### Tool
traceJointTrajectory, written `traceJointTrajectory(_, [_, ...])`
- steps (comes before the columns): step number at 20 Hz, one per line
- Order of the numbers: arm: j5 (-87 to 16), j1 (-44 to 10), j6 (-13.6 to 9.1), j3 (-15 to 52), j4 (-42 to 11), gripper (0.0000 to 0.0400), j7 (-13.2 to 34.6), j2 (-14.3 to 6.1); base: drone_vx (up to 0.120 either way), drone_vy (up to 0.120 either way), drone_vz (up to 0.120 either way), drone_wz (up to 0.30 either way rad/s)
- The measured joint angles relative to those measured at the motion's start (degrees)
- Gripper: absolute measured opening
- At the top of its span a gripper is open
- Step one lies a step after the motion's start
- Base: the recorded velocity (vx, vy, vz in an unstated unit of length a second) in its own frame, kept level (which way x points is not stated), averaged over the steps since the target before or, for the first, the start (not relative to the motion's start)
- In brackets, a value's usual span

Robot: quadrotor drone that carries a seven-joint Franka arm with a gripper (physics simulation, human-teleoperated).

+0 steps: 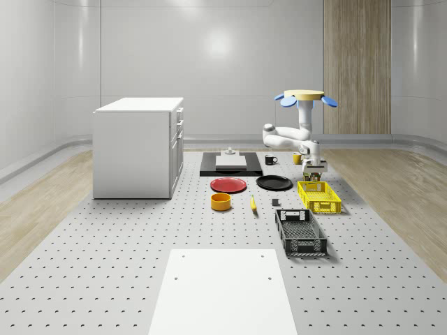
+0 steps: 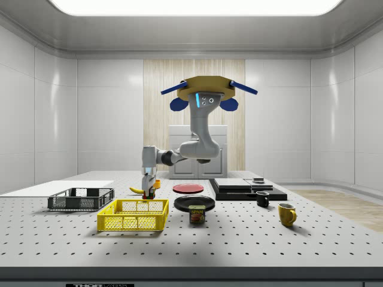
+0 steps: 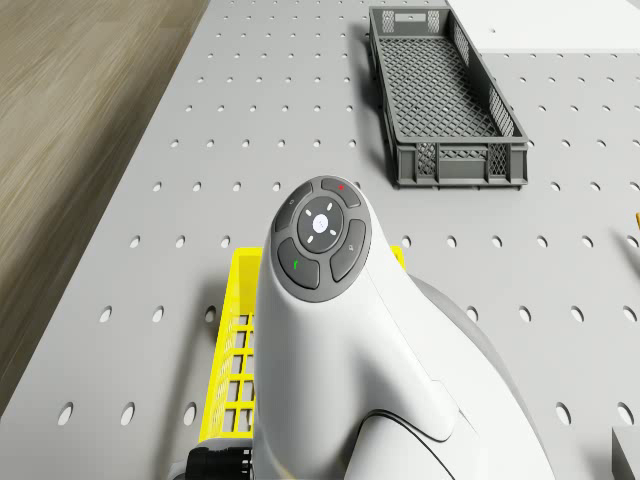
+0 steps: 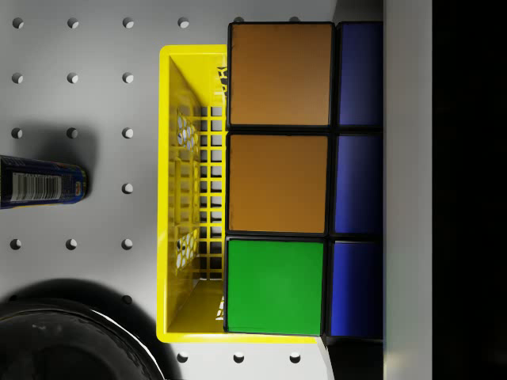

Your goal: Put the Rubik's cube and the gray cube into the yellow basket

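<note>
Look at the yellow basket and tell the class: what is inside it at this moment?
The wrist view shows bare mesh in the yellow basket. The gripper holds the Rubik's cube just above it, covering most of the floor, so anything beneath the cube is hidden.

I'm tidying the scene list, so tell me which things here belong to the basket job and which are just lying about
Job: Rubik's cube, held in the gripper over the yellow basket.

Lying about: gray crate, red plate, black plate, orange bowl, banana, mugs, can, cabinet.
</note>
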Motion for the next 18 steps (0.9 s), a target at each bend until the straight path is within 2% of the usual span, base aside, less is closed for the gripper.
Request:
traceJointTrajectory(8, [0.0, -0.1, 0.3, -0.1, 0.0, 0.032, 0.0, -0.3, 0.0, 0.0, -0.115, 0.0])
traceJointTrajectory(18, [-6.7, -1.3, 2.9, -7.2, 1.6, 0.032, 0.2, -0.6, 0.0, 0.0, 0.0, 0.0])
